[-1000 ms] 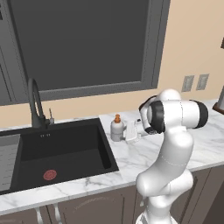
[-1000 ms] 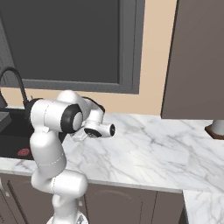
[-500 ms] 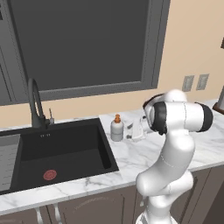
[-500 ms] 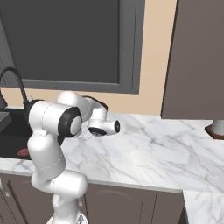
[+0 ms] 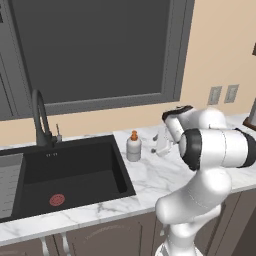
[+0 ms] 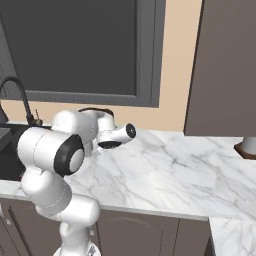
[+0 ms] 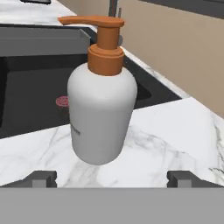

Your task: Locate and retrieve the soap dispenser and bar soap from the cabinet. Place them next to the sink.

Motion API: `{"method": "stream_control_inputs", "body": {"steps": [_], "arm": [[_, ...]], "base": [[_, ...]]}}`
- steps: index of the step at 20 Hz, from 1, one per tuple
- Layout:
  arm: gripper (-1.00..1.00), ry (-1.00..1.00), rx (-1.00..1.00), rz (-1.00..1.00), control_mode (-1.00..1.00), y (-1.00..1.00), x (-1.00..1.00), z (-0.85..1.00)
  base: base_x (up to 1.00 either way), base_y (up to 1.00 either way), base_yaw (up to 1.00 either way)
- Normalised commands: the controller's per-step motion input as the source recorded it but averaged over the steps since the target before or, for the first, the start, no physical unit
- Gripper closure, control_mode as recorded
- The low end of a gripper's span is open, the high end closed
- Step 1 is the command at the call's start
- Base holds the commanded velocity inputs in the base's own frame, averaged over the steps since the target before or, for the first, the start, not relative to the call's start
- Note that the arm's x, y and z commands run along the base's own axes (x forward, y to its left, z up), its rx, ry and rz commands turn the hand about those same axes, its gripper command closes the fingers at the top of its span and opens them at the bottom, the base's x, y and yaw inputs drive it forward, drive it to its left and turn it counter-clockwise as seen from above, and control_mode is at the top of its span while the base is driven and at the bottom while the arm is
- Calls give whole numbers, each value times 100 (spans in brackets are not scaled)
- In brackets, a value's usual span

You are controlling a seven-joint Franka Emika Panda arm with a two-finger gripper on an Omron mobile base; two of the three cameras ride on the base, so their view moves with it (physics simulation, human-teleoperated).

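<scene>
The soap dispenser (image 7: 102, 98) stands upright on the bench (image 5: 165, 172), just beyond the wide-open, empty end effector (image 7: 111, 178), beside the sink (image 5: 65, 172).

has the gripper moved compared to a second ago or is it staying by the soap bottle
Yes. In the left base view the gripper has drawn back to the right, away from the soap dispenser, which stands in the same spot beside the sink. A clear gap now separates them.
</scene>
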Motion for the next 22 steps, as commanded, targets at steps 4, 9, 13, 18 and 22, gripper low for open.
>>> {"method": "stream_control_inputs", "body": {"steps": [4, 9, 13, 18, 22], "arm": [[-100, 8, -23, -7, -100, -13, -15, 48], [-100, 11, -19, -12, -100, -12, -10, 45], [-100, 15, -13, -19, -100, -10, -1, 46], [-100, 18, -4, -32, -100, -3, 0, 26], [-100, 14, 0, -37, -100, 0, 0, 9]], "base": [[0, 0, 0], [0, 0, 0], [0, 0, 0], [0, 0, 0], [0, 0, 0]]}}
